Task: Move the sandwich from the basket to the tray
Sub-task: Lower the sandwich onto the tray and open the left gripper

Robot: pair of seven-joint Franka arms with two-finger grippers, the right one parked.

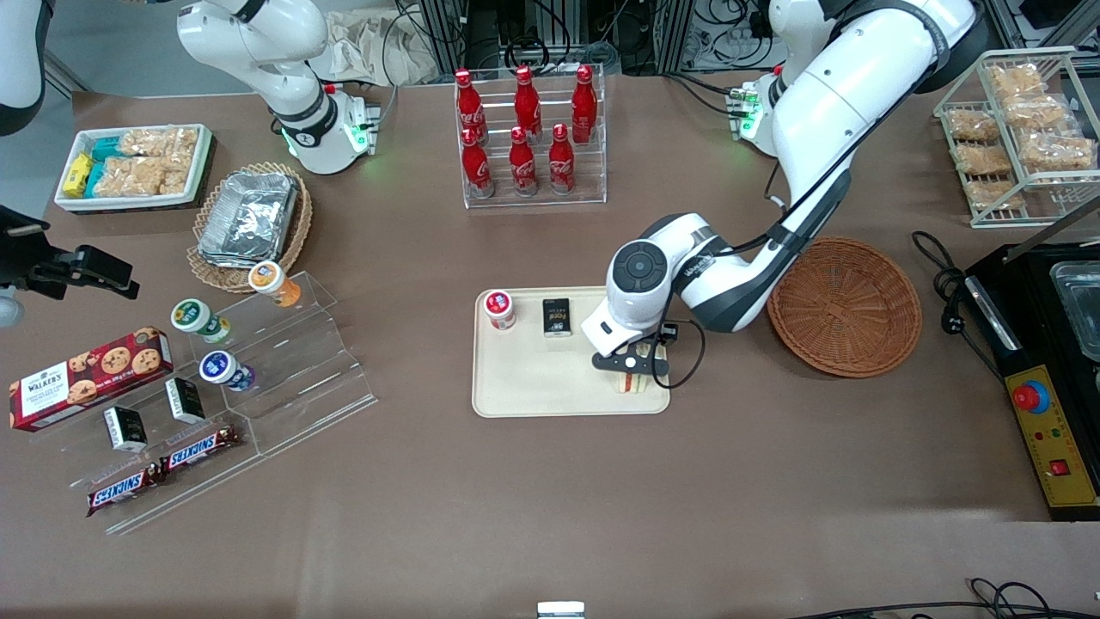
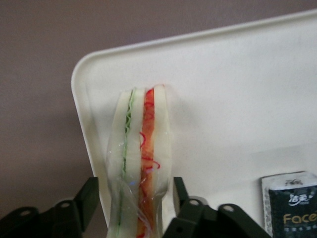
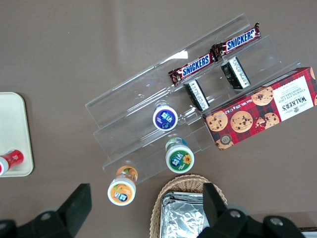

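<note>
The gripper (image 1: 633, 364) is sitting low over a corner of the tray (image 1: 524, 383). Its jaws are spread around the sandwich (image 2: 141, 163), which is standing on the tray. The basket (image 1: 846, 305) is lying nearby.

The sandwich (image 2: 141, 163), a plastic-wrapped wedge of white bread with green and red-orange filling lines showing along its cut edge, is stood on edge in the corner of the tray (image 1: 524, 383) nearest the basket (image 1: 846, 305) and the front camera. The cream-beige, low-rimmed tray is laid flat mid-bench. The round reddish-brown wicker basket is set beside it, toward the working arm's end, with nothing inside. The claw (image 1: 634, 363) is positioned over the sandwich, a finger at each side.
</note>
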